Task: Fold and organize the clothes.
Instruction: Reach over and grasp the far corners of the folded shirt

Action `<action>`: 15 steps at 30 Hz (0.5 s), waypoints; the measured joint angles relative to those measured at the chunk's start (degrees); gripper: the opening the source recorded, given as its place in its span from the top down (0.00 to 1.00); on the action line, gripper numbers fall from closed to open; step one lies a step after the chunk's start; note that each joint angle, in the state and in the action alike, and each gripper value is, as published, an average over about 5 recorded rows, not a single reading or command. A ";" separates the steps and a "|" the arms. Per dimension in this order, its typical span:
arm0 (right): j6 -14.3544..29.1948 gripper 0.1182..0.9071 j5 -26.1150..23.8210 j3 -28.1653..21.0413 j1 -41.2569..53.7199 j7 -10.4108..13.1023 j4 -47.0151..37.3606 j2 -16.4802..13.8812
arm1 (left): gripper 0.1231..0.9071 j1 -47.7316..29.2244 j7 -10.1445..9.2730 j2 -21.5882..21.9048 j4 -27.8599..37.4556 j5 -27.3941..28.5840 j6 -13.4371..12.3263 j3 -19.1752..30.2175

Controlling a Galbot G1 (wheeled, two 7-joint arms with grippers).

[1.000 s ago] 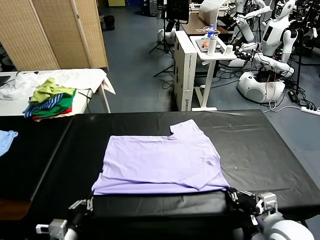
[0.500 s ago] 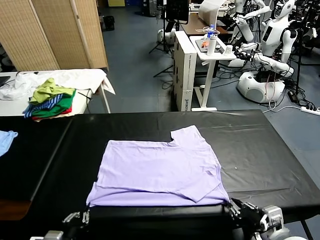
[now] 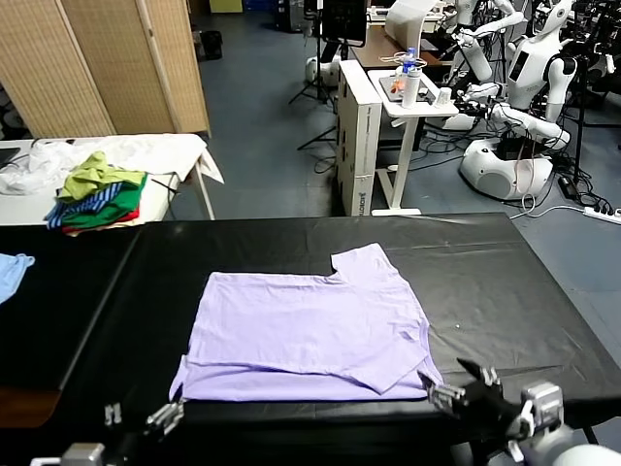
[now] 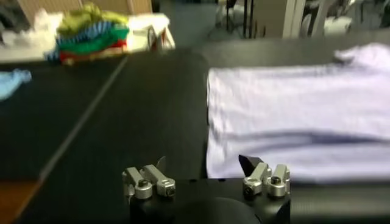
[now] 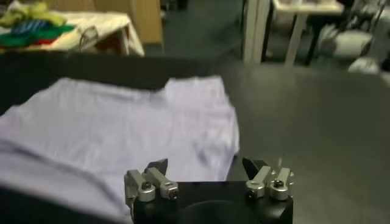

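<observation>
1. A pale lavender T-shirt [image 3: 310, 335] lies flat on the black surface [image 3: 505, 291], toward the near edge and roughly at its middle, its long axis running left to right.
2. One short sleeve [image 3: 367, 262] juts toward the far side of the surface; the near hem is doubled over in a shallow fold along the front edge.
3. The left end effector [image 3: 136, 419] sits low at the near left edge of the surface, just clear of the shirt's near left corner, its fingers spread apart and holding nothing.
4. The right end effector [image 3: 464, 388] hovers at the near right, just beside the shirt's near right corner, its fingers likewise spread and empty.
5. On a separate white table [image 3: 175, 150] at the far left sits a pile of green, yellow and red garments [image 3: 97, 191], well apart from the shirt.
6. A light blue cloth [image 3: 12, 270] lies at the left edge of the dark surface.
</observation>
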 joint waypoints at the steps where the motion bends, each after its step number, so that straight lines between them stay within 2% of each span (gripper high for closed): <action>1: -0.39 0.00 -0.07 -2.03 2.96 0.24 -1.74 0.16 | 0.00 -1.54 -0.64 0.76 0.64 -1.85 -0.30 0.09; 4: -1.28 0.00 -0.27 -7.83 11.57 0.55 -6.97 0.82 | 0.00 -6.94 -2.25 3.22 3.33 -7.64 -0.04 0.76; 8: -1.83 0.00 -0.24 -14.48 21.18 0.19 -14.08 2.09 | 0.00 -15.25 -3.84 6.38 8.25 -14.21 1.71 2.41; 15: -2.15 0.00 -0.83 -23.30 32.83 -0.62 -26.17 5.45 | 0.00 -30.42 -3.61 10.80 19.20 -22.35 5.48 7.31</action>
